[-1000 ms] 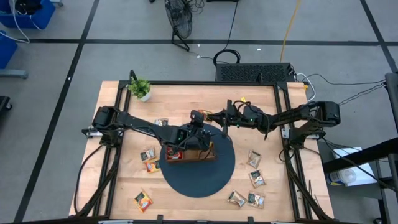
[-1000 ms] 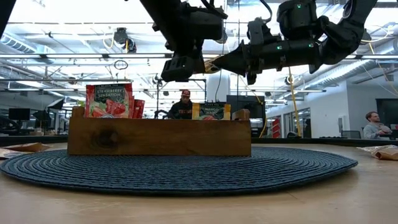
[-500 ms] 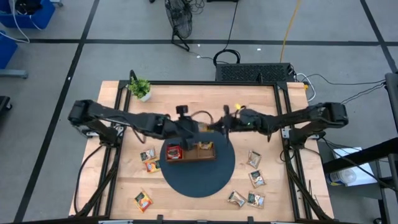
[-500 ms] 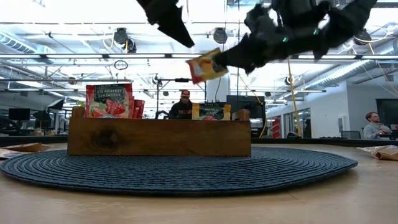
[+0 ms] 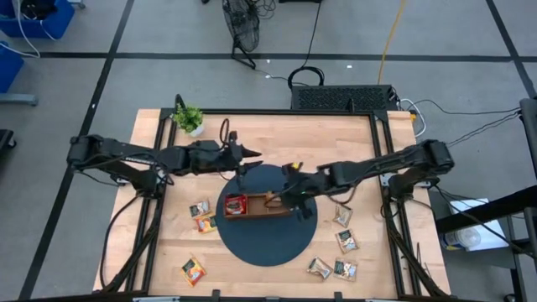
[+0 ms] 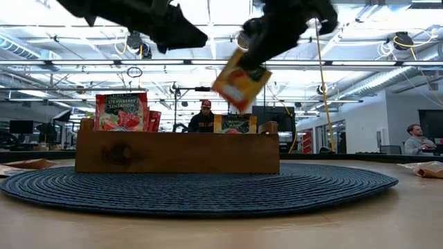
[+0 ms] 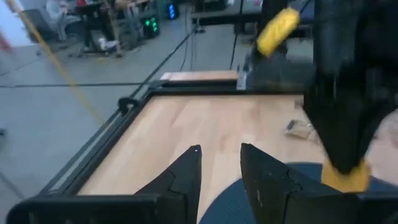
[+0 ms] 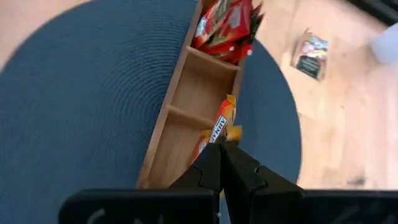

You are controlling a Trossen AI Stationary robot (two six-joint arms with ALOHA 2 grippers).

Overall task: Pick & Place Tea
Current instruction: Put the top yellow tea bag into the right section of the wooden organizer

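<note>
My right gripper (image 5: 290,194) is shut on an orange tea sachet (image 6: 241,86) above the right end of the brown wooden tray (image 5: 257,205), which stands on a round dark blue mat (image 5: 268,239). The tray's left compartment holds red sachets (image 8: 224,25). The right one holds orange sachets (image 8: 217,132), and the middle one is bare. My left gripper (image 5: 249,159) is open and empty, high above the mat's far edge; it also shows in the left wrist view (image 7: 221,171). Loose sachets (image 5: 342,215) lie flat on the table on both sides of the mat. My right gripper pinches the orange sachet by its upper edge (image 6: 250,68) between its two fingers, which come from above and slant down. The sachet hangs below the fingers, tilted, clear of the tray's rim.
A small potted plant (image 5: 190,119) stands at the far left corner. Loose sachets lie left of the mat (image 5: 201,215), at the near left (image 5: 194,270) and at the near right (image 5: 332,268). People sit in the room behind the table (image 6: 205,117).
My left gripper has drawn back from over the tray toward the table's left and far side, and has risen. My right gripper has carried the orange sachet from the far right of the mat toward the near edge and down, to above the tray's right end. The sachet has tipped.
</note>
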